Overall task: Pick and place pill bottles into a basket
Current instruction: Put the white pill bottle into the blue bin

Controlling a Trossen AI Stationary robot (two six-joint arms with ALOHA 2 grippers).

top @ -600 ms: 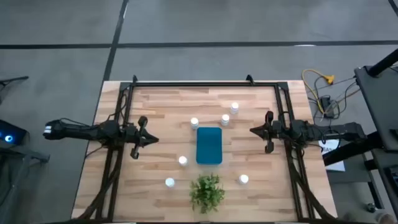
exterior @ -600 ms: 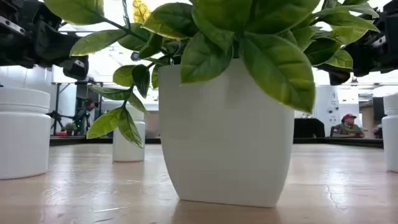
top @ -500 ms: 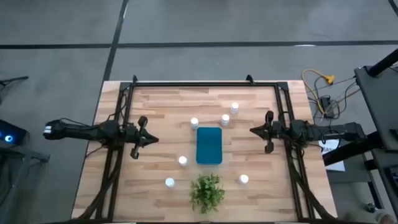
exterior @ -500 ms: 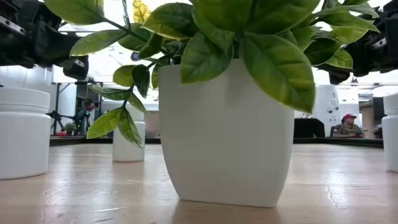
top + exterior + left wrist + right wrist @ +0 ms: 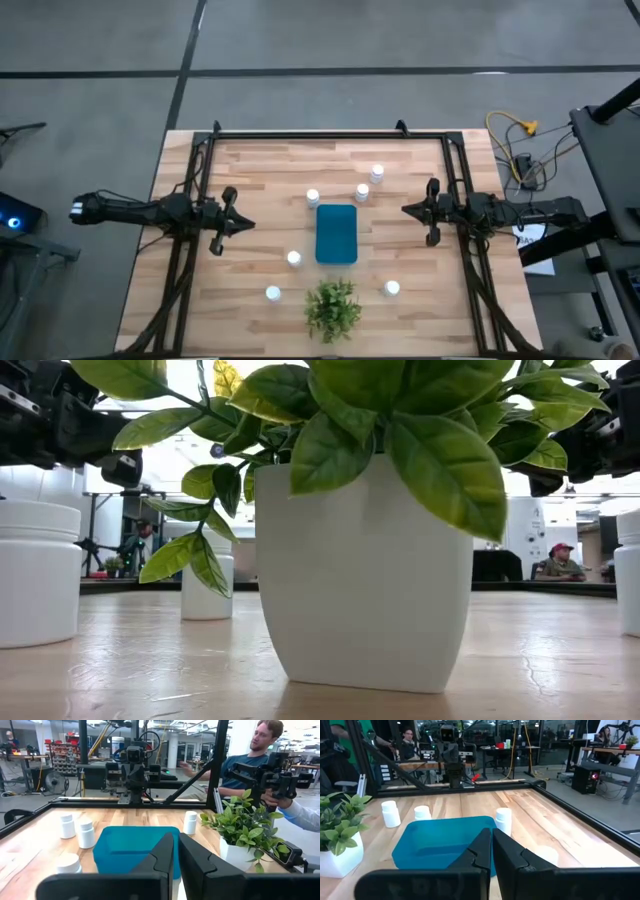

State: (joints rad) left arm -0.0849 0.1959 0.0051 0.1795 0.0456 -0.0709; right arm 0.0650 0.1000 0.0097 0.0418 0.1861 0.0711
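Flanking the basket, left gripper and right gripper hover, jaws together, holding nothing; six pill bottles ring it.

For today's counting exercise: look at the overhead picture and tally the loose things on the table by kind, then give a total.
Pill bottles: 6
Basket: 1
Plant: 1
Total: 8
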